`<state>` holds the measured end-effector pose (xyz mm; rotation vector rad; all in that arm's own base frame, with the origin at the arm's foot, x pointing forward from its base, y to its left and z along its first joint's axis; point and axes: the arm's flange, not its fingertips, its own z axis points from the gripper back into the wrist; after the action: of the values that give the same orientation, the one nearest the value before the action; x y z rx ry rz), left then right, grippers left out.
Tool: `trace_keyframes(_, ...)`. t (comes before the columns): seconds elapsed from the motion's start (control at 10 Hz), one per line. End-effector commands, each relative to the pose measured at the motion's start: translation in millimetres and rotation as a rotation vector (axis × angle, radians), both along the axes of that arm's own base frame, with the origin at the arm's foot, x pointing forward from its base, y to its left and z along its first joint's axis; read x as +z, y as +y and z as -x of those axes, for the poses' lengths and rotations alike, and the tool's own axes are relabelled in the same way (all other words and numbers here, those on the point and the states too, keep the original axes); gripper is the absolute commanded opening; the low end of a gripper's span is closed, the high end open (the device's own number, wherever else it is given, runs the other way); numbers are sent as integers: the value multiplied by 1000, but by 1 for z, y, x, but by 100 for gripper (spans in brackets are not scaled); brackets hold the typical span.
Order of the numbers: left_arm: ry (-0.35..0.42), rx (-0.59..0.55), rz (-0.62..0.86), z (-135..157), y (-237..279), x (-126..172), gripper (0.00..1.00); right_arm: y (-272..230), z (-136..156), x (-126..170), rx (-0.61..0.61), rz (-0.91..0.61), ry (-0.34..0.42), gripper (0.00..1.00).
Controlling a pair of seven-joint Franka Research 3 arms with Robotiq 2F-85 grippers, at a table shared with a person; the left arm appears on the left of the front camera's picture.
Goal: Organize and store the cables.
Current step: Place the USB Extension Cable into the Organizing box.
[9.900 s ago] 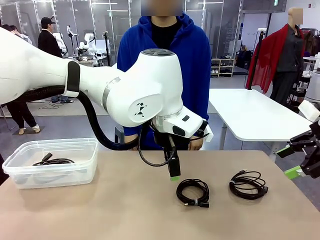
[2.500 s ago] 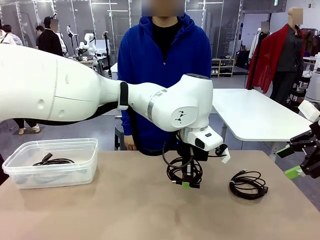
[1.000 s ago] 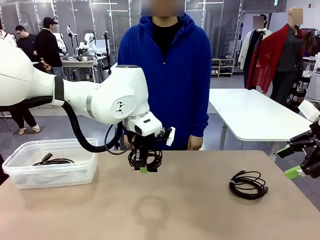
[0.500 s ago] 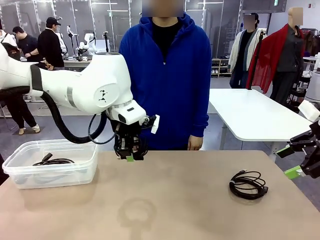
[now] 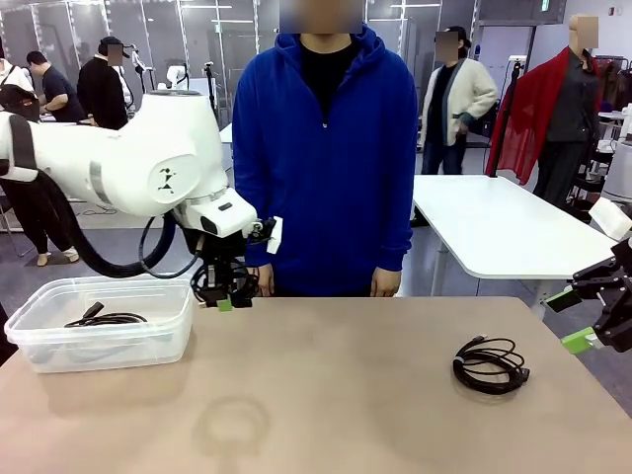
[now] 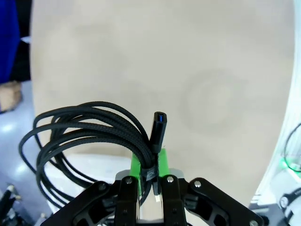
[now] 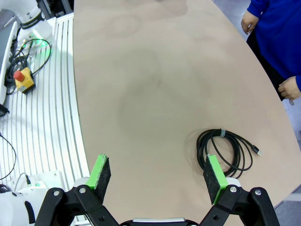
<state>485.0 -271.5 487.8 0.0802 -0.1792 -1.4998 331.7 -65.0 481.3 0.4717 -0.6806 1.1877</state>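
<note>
Evidently mid-transfer, the left gripper (image 5: 226, 300) pinches a coiled cable (image 6: 89, 123), which next needs carrying toward nine o'clock over the clear bin (image 5: 118, 341), then releasing.

Front cam sits on my side of the table (image 5: 346, 415), facing the person (image 5: 326, 168) opposite; right wrist cam looks down, sharing the cable (image 5: 491, 366).

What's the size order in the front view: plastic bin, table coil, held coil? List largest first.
1. Plastic bin.
2. Table coil.
3. Held coil, in the left pincer: looks smaller, but it is farther off and partly hidden, so its rank against 2 is unsure.
</note>
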Motion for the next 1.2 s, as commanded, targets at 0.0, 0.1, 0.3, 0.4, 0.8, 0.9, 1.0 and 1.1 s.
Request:
trace_keyframes(0.0, -17, 84, -16, 7, 26, 6, 16, 1, 1, -1, 0, -14, 1, 100)
trace_keyframes(0.1, -2, 102, -18, 4, 39, 11, 16, 1, 1, -1, 0, -14, 1, 100)
trace_keyframes(0.3, 15, 193, -41, -7, 71, 15, 16, 1, 1, -1, 0, -14, 1, 100)
trace_keyframes(0.4, 16, 226, -34, -14, 85, 14, 16, 1, 1, -1, 0, -14, 1, 100)
trace_keyframes(0.8, 69, 436, -5, -45, 136, -5, 16, 1, 1, -1, 0, -14, 1, 100)
trace_keyframes(0.9, 76, 483, 4, -51, 147, -9, 16, 1, 1, -1, 0, -14, 1, 100)
trace_keyframes(1.0, 83, 522, 24, -59, 158, -13, 16, 1, 1, -1, 0, -14, 1, 100)
trace_keyframes(1.1, 88, 535, 30, -61, 164, -15, 16, 1, 1, -1, 0, -14, 1, 100)
